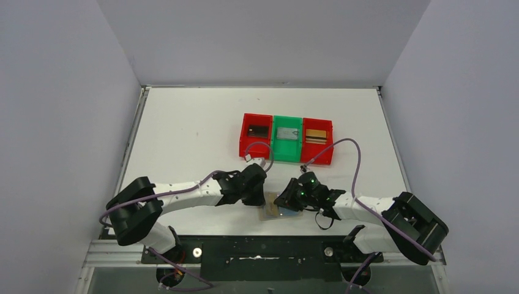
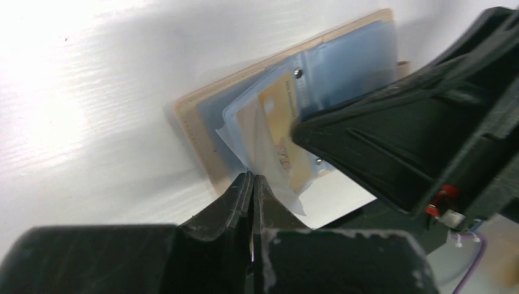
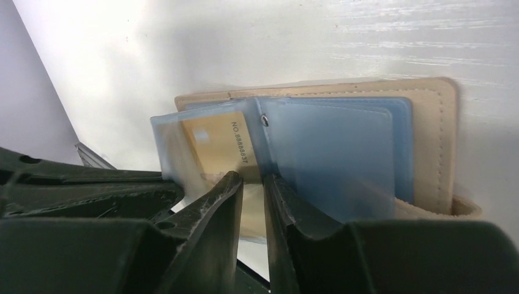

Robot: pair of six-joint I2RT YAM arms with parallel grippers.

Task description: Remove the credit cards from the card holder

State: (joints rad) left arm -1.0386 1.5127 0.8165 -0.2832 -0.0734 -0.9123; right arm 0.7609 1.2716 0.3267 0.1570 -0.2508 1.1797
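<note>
Tan bifold card holder (image 3: 431,128) open on white table (image 1: 183,135).
Left gripper (image 2: 251,184) clamps shut at the corner of a clear sleeve (image 2: 242,122), probably to lift it; right gripper (image 3: 253,196), jaws narrowly parted, pins the holder beside the gold plastic card (image 3: 214,144).

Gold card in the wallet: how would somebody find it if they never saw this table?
On the white table, midway along its near edge, lies an open tan card holder. One clear sleeve inside holds the gold card. It alone is gold with a printed number; the other sleeves look pale blue and blank.
</note>
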